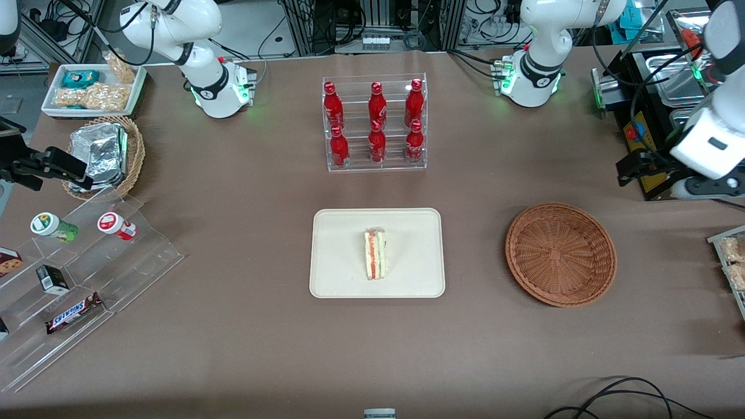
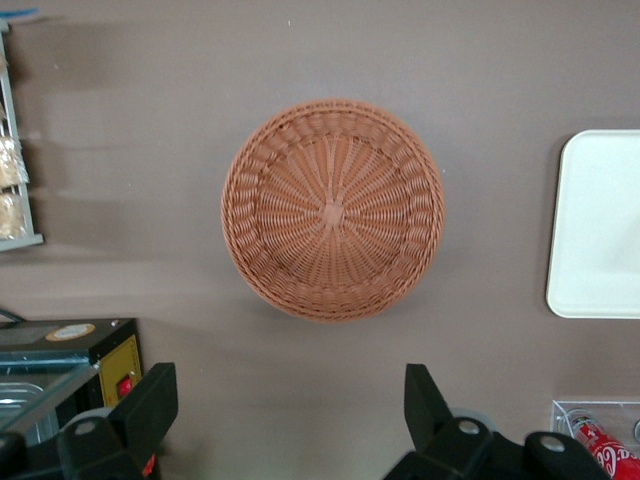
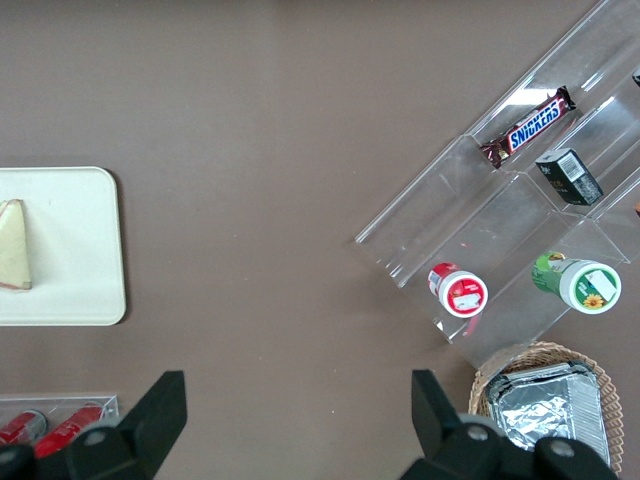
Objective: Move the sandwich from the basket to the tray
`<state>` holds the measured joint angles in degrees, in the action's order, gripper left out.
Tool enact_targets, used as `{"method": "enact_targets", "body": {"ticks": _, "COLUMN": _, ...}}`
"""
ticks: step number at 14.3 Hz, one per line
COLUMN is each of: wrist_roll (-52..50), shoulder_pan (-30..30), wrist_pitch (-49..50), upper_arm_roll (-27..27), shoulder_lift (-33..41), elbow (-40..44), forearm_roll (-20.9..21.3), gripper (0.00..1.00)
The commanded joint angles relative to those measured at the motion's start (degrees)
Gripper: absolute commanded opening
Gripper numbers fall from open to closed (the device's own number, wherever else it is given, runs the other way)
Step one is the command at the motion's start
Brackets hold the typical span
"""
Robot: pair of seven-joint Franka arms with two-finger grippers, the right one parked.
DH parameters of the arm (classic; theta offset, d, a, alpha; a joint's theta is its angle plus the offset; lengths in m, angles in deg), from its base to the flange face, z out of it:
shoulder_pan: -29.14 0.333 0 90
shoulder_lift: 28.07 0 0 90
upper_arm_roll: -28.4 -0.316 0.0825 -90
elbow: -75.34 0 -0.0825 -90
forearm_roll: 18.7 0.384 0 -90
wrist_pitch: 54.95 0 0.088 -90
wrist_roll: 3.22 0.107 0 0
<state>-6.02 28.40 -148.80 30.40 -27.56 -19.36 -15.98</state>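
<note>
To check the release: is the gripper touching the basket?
Apart. The left wrist view shows the open gripper above bare table, clear of the empty basket.

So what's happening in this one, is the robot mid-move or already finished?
It looks mid-move. The sandwich lies on the cream tray in the middle of the table, and the reddish-brown basket beside it, toward the working arm's end, holds nothing. The left arm's gripper is open, holds nothing, and hangs high above the table near the basket, touching neither it nor the tray. The rack of red bottles stands farther from the front camera than the tray.
</note>
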Motion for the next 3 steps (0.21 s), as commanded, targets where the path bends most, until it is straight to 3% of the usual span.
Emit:
{"method": "enact_targets", "body": {"ticks": 1, "wrist_roll": 1.0, "shoulder_pan": -2.3, "wrist_pitch": 1.8, "upper_arm_roll": -2.2, "shoulder_lift": -2.1, "elbow": 3.6, "forearm_roll": -1.7, "gripper": 1.0}}
{"method": "enact_targets", "body": {"ticks": 3, "wrist_roll": 0.9, "shoulder_pan": -2.3, "wrist_pitch": 1.8, "upper_arm_roll": -2.2, "shoulder_lift": -2.3, "elbow": 3.7, "forearm_roll": -3.0, "gripper": 1.0}}
